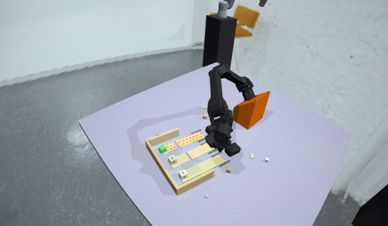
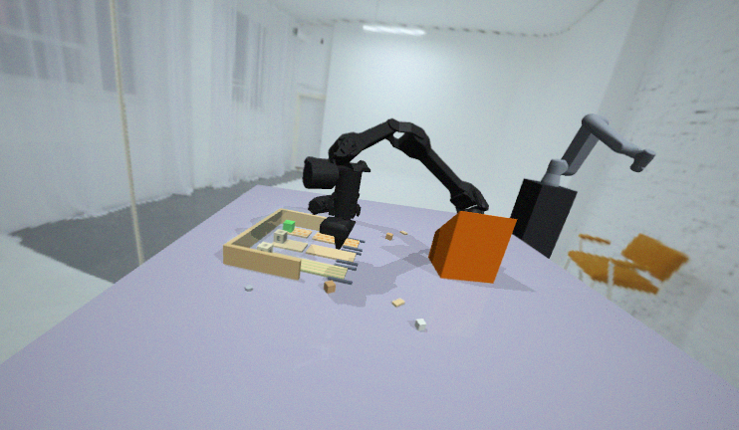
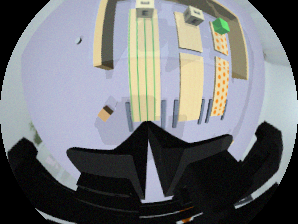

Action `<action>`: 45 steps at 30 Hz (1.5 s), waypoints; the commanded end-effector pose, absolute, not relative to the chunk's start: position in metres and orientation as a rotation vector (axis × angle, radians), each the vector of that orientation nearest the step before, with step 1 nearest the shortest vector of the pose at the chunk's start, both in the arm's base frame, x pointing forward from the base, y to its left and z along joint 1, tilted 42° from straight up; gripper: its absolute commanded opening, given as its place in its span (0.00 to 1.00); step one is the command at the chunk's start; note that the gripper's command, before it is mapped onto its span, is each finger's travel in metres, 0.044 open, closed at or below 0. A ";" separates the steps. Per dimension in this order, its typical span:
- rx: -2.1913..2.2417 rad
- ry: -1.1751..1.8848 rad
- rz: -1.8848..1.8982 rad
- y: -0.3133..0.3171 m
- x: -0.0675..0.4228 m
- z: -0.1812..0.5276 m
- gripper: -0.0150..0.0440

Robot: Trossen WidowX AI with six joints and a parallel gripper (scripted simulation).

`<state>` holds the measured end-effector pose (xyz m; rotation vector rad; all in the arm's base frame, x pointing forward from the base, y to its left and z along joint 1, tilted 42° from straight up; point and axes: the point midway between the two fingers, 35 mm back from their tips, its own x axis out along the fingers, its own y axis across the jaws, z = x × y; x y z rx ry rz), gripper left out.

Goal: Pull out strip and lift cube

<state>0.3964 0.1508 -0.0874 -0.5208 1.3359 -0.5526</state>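
Observation:
A three-sided wooden tray [image 1: 161,166] [image 2: 259,260] [image 3: 107,30] holds three strips. The green-striped strip [image 1: 203,168] [image 2: 321,269] [image 3: 143,63] is in one piece and carries a labelled cube [image 1: 182,174] [image 2: 265,246] [image 3: 143,6] at its inner end. The plain tan strip [image 1: 199,151] [image 3: 189,86] is split and bears another labelled cube [image 1: 172,159] [image 2: 280,235] [image 3: 193,15]. The orange-dotted strip [image 1: 189,138] [image 3: 221,90] is split and bears a green cube [image 1: 162,148] [image 2: 289,225] [image 3: 221,27]. My gripper [image 1: 214,146] [image 2: 340,245] [image 3: 147,124] is shut, pointing down low at the strips' outer ends. I see nothing between its fingers.
A large orange box [image 1: 250,111] [image 2: 468,248] stands by the arm's base, right of the tray. Small loose cubes [image 1: 228,169] [image 1: 251,155] [image 1: 266,159] lie on the table off the tray's open side. A black pedestal [image 1: 219,39] [image 2: 540,213] stands at the far edge.

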 end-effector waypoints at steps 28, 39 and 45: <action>-0.518 1.340 -0.556 0.116 0.404 -0.127 0.25; -0.519 1.339 -0.557 0.106 0.405 -0.136 0.25; -0.519 1.339 -0.557 0.106 0.405 -0.136 0.25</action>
